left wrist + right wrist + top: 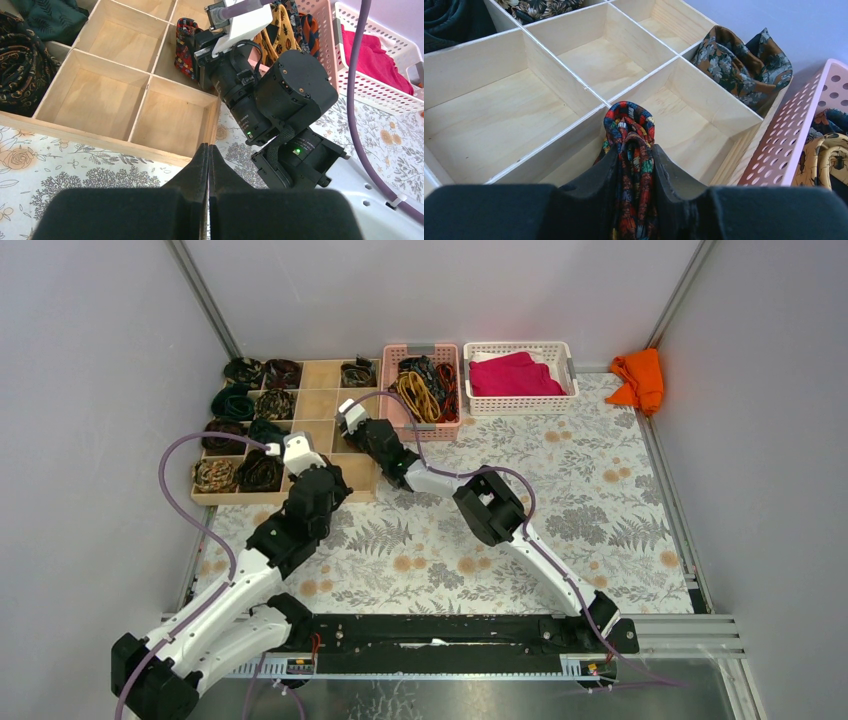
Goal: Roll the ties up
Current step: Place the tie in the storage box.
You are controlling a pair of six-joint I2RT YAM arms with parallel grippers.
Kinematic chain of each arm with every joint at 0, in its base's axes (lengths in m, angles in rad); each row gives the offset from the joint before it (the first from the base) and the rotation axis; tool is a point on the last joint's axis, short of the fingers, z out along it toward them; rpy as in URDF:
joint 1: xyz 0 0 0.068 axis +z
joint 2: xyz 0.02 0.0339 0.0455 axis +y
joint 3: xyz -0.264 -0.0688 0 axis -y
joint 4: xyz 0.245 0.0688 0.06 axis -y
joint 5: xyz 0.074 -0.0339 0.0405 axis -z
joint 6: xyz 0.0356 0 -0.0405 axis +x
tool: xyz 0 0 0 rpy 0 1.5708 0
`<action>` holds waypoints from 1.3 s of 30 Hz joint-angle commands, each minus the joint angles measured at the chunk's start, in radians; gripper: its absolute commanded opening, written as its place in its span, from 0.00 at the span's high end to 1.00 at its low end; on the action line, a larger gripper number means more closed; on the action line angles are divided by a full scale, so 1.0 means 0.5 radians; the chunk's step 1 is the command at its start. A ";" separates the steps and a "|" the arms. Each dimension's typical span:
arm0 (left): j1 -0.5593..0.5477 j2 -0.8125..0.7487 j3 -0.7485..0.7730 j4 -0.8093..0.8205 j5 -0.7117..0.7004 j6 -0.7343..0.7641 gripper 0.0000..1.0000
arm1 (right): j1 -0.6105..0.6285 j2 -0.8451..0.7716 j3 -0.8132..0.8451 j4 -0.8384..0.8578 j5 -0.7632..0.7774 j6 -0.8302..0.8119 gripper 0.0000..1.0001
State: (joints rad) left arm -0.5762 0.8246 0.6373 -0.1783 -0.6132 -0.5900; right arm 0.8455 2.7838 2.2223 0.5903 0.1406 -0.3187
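Note:
My right gripper (635, 148) is opening around a rolled red-orange-and-dark tie (630, 125). The tie is upright over a bare compartment of the wooden organizer (589, 90), one empty compartment away from the compartment with a brown floral rolled tie (744, 65). From above, the right gripper (352, 420) hangs at the organizer's (320, 400) right side. The left wrist view shows the same tie (186, 47) under the right arm. My left gripper (208, 146) is shut on nothing, raised above the organizer's near edge (115, 142). Several rolled ties (245, 405) fill the left compartments.
A pink basket (425, 432) behind the right gripper holds loose unrolled ties (425, 388). Beside it a white basket (520, 408) holds a magenta cloth (512, 375). An orange cloth (640, 378) lies in the back right corner. A floral tablecloth (560, 510) covers the table.

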 commanded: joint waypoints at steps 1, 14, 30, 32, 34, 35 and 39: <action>0.003 0.016 -0.011 0.090 -0.082 0.035 1.00 | -0.001 -0.016 -0.047 0.190 -0.037 -0.056 0.77; 0.003 0.033 -0.007 0.025 -0.155 -0.013 0.97 | 0.015 -0.071 -0.164 0.251 -0.097 -0.110 0.16; 0.002 0.102 -0.013 0.072 -0.127 -0.010 0.87 | 0.012 -0.394 -0.537 0.550 -0.415 0.418 0.14; 0.002 0.118 -0.009 0.072 -0.127 -0.002 0.86 | 0.011 -0.400 -0.520 0.589 -0.421 0.445 0.13; 0.002 0.133 -0.006 0.072 -0.127 0.004 0.86 | 0.012 -0.400 -0.494 0.646 -0.405 0.480 0.12; 0.002 0.138 -0.001 0.071 -0.127 0.006 0.86 | 0.009 -0.390 -0.463 0.653 -0.398 0.501 0.12; 0.002 0.154 0.007 0.076 -0.131 0.015 0.85 | 0.006 -0.348 -0.291 0.623 -0.427 0.554 0.09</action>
State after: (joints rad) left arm -0.5762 0.8951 0.6373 -0.1791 -0.6548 -0.5949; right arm 0.8417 2.6713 1.9747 0.8280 -0.0315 -0.0982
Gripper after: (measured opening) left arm 0.146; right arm 0.892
